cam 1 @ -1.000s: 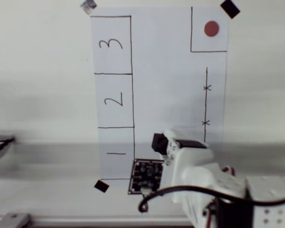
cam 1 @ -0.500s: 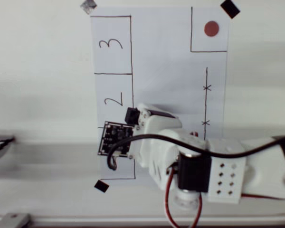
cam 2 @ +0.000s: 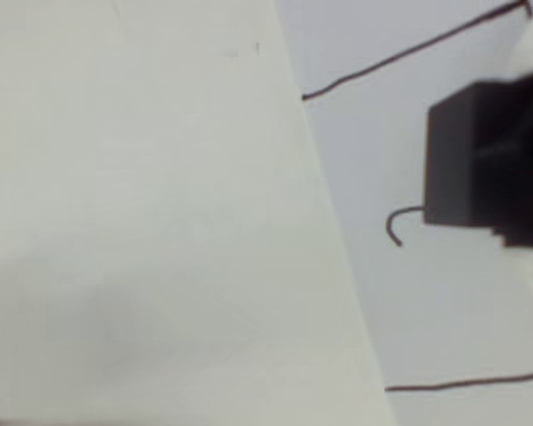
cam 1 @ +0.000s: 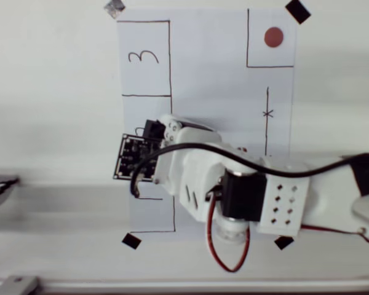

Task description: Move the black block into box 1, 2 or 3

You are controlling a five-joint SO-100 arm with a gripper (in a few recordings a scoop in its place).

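I see the black block (cam 1: 152,129) gripped between the jaws of the gripper (cam 1: 156,130), hanging over the box (cam 1: 135,110) marked 2. It looks light and stiff with matte faces. My hold seems to be across two opposite flat sides, though the wrist view is blurred.

One black block (cam 1: 152,129), four tape squares (cam 1: 131,241) — numbered boxes (cam 1: 146,58) perhaps three, partly hidden.
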